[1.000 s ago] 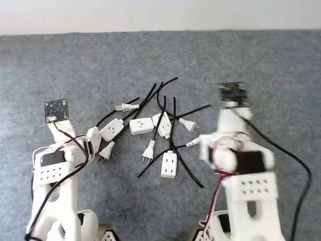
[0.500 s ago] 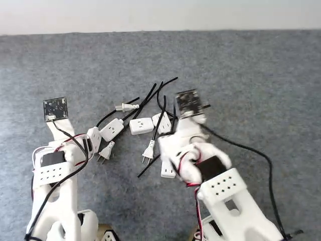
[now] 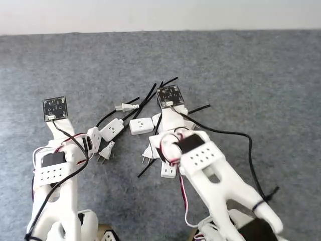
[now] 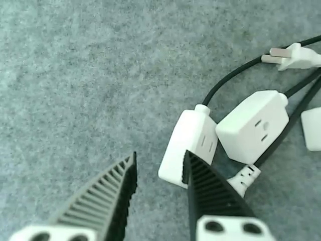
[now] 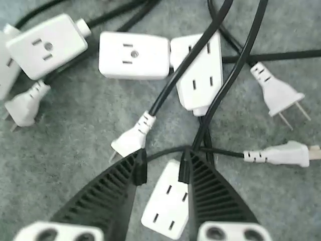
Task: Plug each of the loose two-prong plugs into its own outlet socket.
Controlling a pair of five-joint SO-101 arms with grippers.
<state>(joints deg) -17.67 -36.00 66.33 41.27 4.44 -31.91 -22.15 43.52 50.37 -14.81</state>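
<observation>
Two-prong plugs of white plastic point(image 5: 279, 98) are lying loose among white outlet sockets point(image 5: 133, 55) on the grey carpet point(image 3: 261, 75). None of them is sitting in a socket, and their thin black cords point(image 5: 160, 103) are crossing over one another through the middle of the heap. Under my right claw point(image 5: 162, 159) a flat white two-slot socket block point(image 5: 168, 201) is lying between my two black ribbed fingers point(image 5: 118, 186). A black cord is curving right across the gap at the tips and getting in the way. A small white plug point(image 5: 129, 142) is resting just beside one fingertip, and another white plug on its cord point(image 5: 281, 153) is lying near the other side. My right claw is standing open and gripping nothing. My right arm point(image 3: 200, 160) is leaning in low over the centre of the pile, covering part of it in the high view

My left claw point(image 4: 159, 161) is hovering open as well, holding nothing, with the end of a long white socket block point(image 4: 193, 140) poking in beside one finger point(image 4: 200, 186). A chunkier white three-hole socket point(image 4: 253, 125) is lying just beside that block, and a white plug with bare prongs point(image 4: 295, 55) is lying farther off. My left arm point(image 3: 52, 175) is sitting at the left edge of the heap, wrist bending down toward the carpet
</observation>
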